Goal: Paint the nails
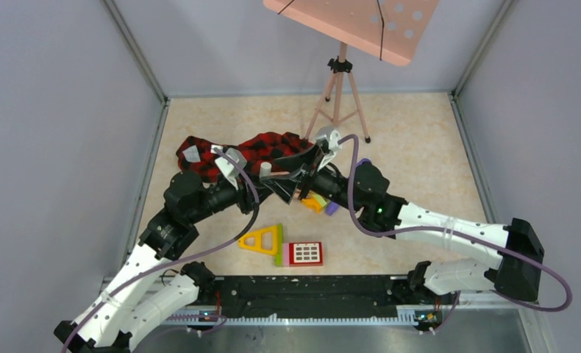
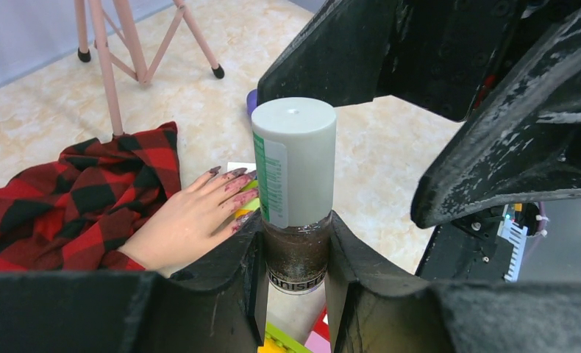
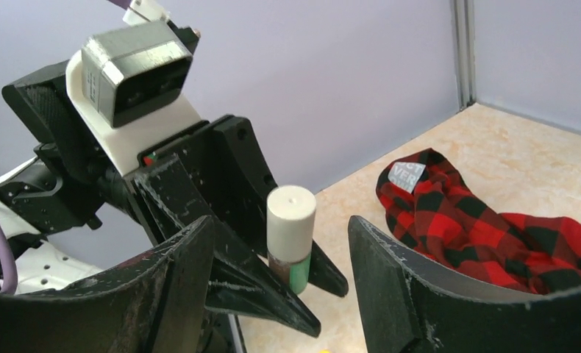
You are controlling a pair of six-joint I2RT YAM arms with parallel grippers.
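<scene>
My left gripper [image 2: 295, 243] is shut on the glass body of a small nail polish bottle [image 2: 295, 162] with a pale green cap, held upright. In the top view the left gripper [image 1: 267, 179] meets my right gripper [image 1: 289, 171] over the plaid sleeve [image 1: 251, 147]. The right gripper [image 3: 279, 228] is open, its fingers [image 3: 390, 272] on either side of the cap [image 3: 291, 213] without touching it. The flesh-coloured mannequin hand [image 2: 188, 220] lies flat just left of the bottle, its purple-smeared nails [image 2: 225, 173] pointing right. The hand is partly hidden in the top view.
Coloured toy blocks lie under the hand and near the front: a yellow triangle [image 1: 262, 239], a red window block [image 1: 304, 253], yellow and purple pieces [image 1: 317, 202]. A pink tripod [image 1: 339, 88] with a pink board [image 1: 354, 22] stands behind. Grey walls enclose the table.
</scene>
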